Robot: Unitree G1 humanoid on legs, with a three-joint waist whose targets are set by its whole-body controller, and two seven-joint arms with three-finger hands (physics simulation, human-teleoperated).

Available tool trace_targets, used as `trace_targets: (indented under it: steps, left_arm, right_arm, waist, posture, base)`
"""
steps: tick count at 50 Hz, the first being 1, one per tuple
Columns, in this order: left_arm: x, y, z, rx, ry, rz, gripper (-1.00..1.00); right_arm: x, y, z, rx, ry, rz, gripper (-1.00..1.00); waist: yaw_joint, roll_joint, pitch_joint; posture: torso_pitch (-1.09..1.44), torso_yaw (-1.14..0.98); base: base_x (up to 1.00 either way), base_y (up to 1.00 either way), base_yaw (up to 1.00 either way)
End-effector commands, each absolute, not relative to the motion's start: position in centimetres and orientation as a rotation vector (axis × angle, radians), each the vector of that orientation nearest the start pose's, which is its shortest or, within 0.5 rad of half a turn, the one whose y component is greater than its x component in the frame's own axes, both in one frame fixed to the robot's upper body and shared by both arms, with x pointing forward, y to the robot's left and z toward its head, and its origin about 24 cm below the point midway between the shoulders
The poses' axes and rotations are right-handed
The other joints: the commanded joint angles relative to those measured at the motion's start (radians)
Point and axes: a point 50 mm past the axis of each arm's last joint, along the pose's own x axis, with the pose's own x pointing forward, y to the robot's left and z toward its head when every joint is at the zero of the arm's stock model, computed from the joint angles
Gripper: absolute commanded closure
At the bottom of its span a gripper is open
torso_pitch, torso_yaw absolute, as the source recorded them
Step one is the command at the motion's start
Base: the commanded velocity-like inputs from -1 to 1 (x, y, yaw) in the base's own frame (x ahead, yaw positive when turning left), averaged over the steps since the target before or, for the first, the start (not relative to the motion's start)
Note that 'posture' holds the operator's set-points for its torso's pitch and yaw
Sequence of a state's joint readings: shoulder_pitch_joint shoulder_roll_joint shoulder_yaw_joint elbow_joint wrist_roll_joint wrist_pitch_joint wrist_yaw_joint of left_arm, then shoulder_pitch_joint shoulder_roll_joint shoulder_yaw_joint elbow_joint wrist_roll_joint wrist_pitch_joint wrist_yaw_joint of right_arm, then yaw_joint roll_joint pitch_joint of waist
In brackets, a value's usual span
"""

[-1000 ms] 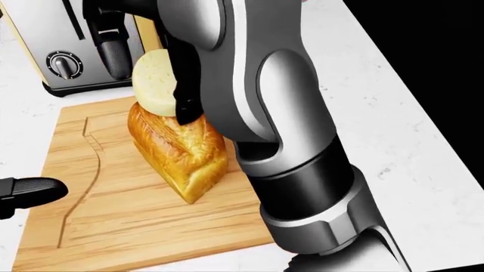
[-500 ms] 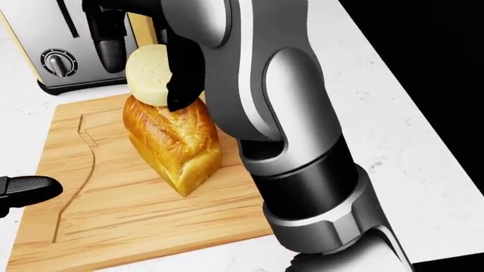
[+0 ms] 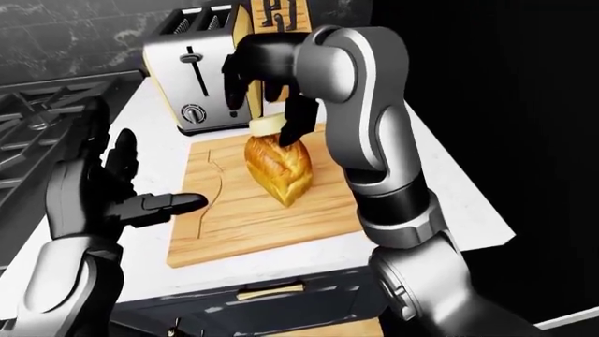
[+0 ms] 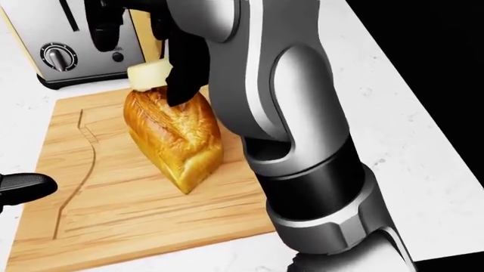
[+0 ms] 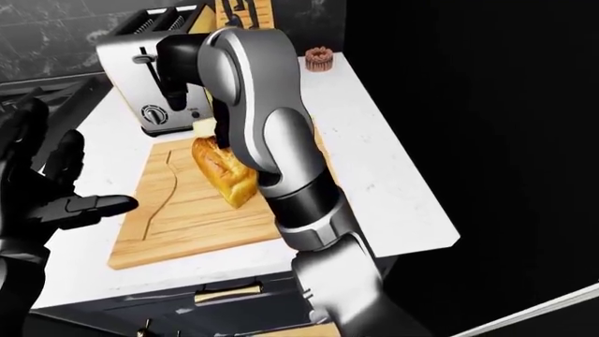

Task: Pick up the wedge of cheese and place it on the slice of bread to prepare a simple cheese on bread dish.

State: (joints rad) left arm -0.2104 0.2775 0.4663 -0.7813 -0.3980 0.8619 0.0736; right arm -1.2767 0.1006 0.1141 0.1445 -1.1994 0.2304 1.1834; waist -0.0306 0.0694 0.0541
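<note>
A pale wedge of cheese [image 4: 147,76] lies on the top far end of the golden bread loaf [image 4: 175,139], which rests on a wooden cutting board [image 4: 113,215]. My right hand [image 4: 143,56] hovers over the cheese. Its black thumb [image 4: 184,73] stands against the cheese's right side, and the other fingers [image 4: 106,28] are lifted up and away to the left, so the hand is open. The big grey right arm hides the board's right part. My left hand [image 3: 140,182] is open, palm spread, left of the board; only a fingertip [image 4: 22,190] of it shows in the head view.
A steel toaster [image 4: 68,39] stands just above the board. A knife block [image 3: 276,14] sits behind the toaster, a stove [image 3: 37,119] lies to the left, and a small brown cake [image 5: 319,60] is at the counter's far end. The white counter [image 4: 393,113] ends at a dark drop on the right.
The cheese stood upright between the right hand's fingers; now it lies lower and flatter on the bread. The left-side fingers have lifted off it. The view shifted slightly.
</note>
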Motion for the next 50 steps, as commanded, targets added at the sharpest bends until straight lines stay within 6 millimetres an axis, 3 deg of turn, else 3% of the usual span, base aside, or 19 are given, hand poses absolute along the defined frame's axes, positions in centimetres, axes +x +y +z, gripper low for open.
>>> trace_targets:
  steps: [1,14,23,30,33,43,50]
  left_arm:
    - [22.0,23.3,21.9,-0.011,-0.289,0.186,-1.0]
    - [22.0,23.3,22.0,-0.011,-0.291,0.189,-1.0]
    - [21.8,23.2,22.4,-0.008,-0.297,0.187,-1.0]
    - [21.8,23.0,23.2,-0.002,-0.307,0.184,-1.0]
    - [21.7,22.9,23.5,0.001,-0.311,0.183,-1.0]
    - [21.3,22.4,25.0,0.011,-0.334,0.174,-1.0]
    - [21.1,22.6,25.8,0.014,-0.347,0.179,-1.0]
  right_arm:
    - [30.2,0.9,35.0,-1.443,-0.362,0.608,-0.17]
    - [28.7,-0.1,36.0,-1.44,-0.373,0.589,-0.18]
    - [27.2,-2.4,37.7,-1.423,-0.379,0.531,-0.19]
    - [26.2,-6.1,38.7,-1.378,-0.358,0.436,-0.52]
    - [25.9,-7.6,39.1,-1.354,-0.352,0.396,-1.0]
    - [25.1,-10.6,38.4,-1.236,-0.371,0.284,-1.0]
    - [26.9,-12.6,36.3,-0.993,-0.411,0.239,-1.0]
  waist:
    - [0.0,0.006,-0.023]
    - [-0.001,0.005,-0.021]
    - [-0.003,0.002,-0.017]
    - [-0.003,-0.003,-0.012]
    - [-0.003,-0.006,-0.011]
    - [-0.003,-0.008,-0.008]
    - [0.001,-0.011,-0.01]
  posture:
    - [0.0,0.0]
    - [0.0,0.0]
    - [0.0,0.0]
    - [0.0,0.0]
    - [0.0,0.0]
    - [0.0,0.0]
    - [0.0,0.0]
  base:
    - [0.0,0.0,0.0]
    - [0.0,0.0,0.0]
    - [0.0,0.0,0.0]
    - [0.0,0.0,0.0]
    - [0.0,0.0,0.0]
    - [0.0,0.0,0.0]
    - [0.0,0.0,0.0]
